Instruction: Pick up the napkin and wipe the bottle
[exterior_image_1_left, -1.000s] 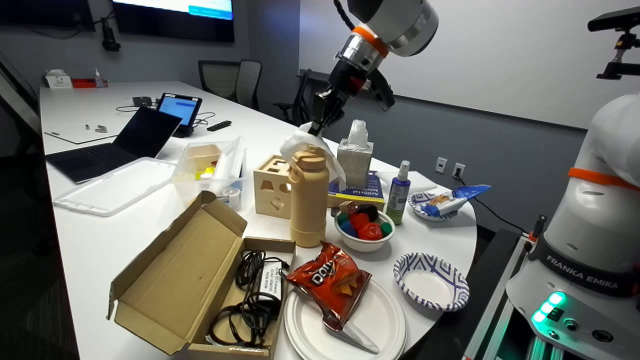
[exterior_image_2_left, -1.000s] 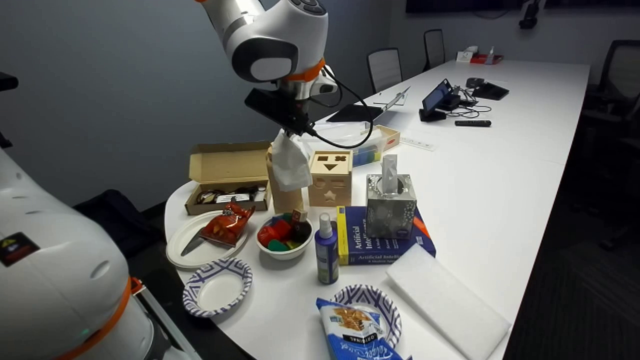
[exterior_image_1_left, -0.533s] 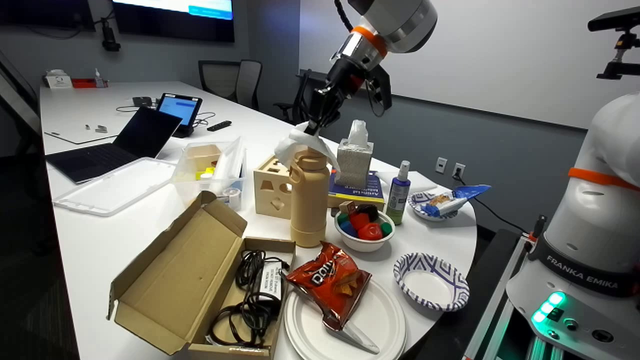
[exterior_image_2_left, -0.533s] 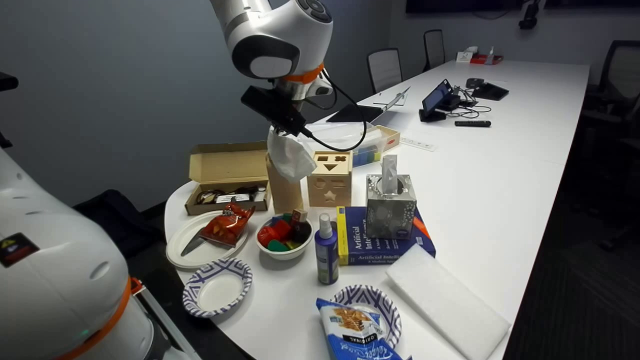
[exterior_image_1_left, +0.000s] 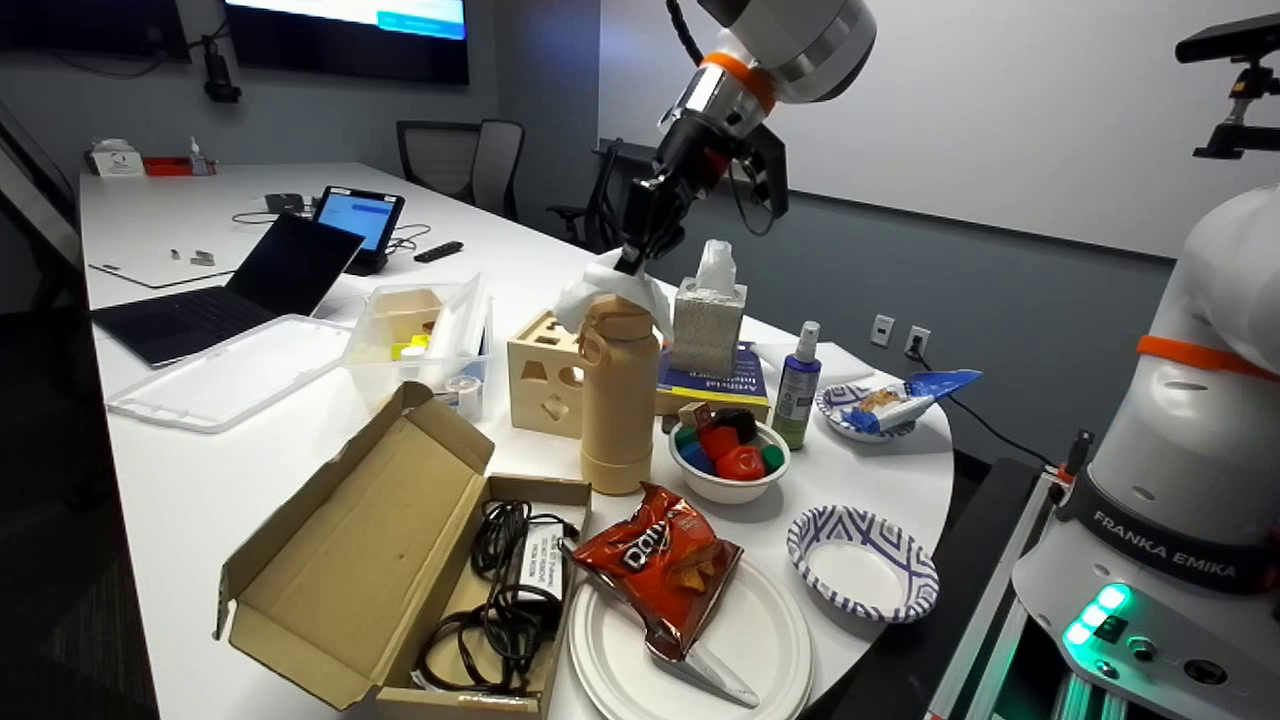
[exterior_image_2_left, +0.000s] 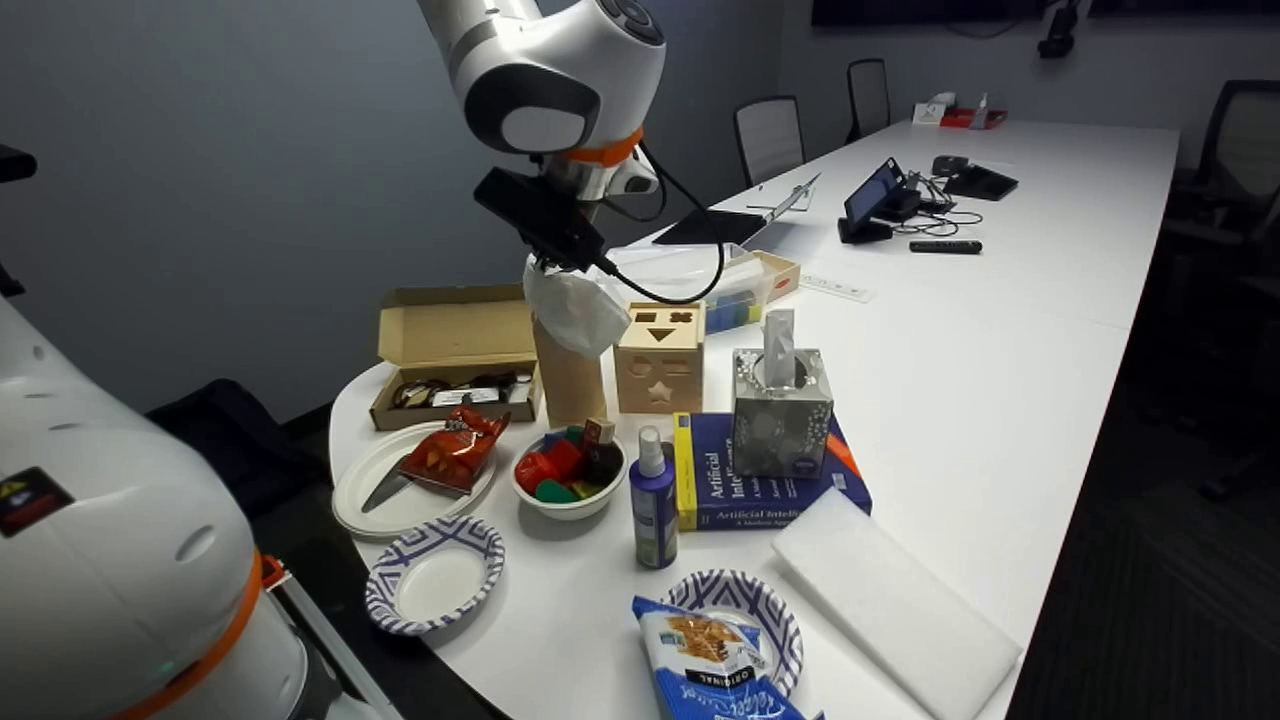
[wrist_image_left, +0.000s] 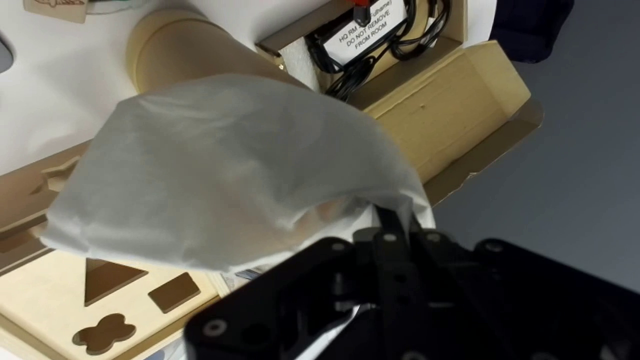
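Napkin (exterior_image_2_left: 577, 312) now droops less beside the bottle (exterior_image_1_left: 617, 400). My gripper (wrist_image_left: 401, 221) pinches it. Pickup done; wiping likely unfinished.

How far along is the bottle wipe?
Done: napkin picked up, pinched in the hand.
Under way: it hangs by the bottle, at its upper part; contact unclear.
Left: probably wiping the lower body, which both exterior views show uncovered. How much is wiped can't be told.
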